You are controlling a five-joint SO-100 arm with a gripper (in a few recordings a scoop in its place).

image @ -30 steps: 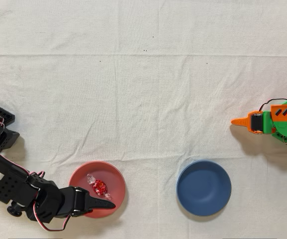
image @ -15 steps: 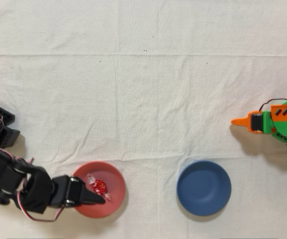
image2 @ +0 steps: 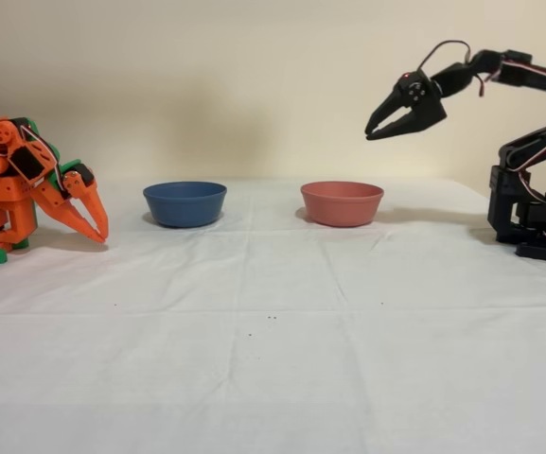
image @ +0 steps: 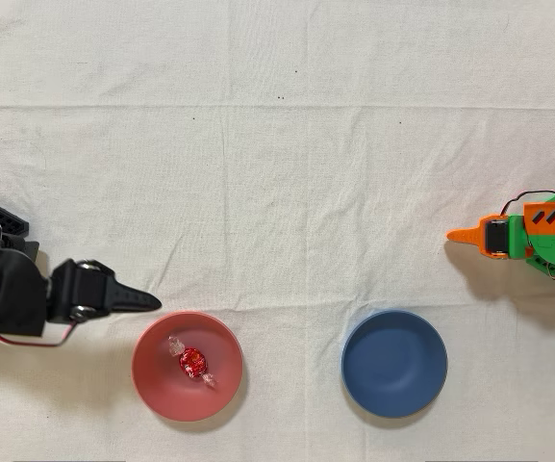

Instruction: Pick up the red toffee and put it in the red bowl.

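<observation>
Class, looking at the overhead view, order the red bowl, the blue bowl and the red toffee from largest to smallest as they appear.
1. Red bowl and blue bowl: they look alike in size, so no ranking between them.
2. Red toffee: far smaller, lying inside the red bowl.

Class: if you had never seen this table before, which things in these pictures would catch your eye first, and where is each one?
The shiny red toffee lies inside the red bowl, in the overhead view's lower left. The black arm's hand hangs empty, high above that bowl in the fixed view. A dark blue bowl sits beside it.

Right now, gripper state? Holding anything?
Gripper: closed, holding nothing, raised above the table.
Red toffee lies in the red bowl.
</observation>
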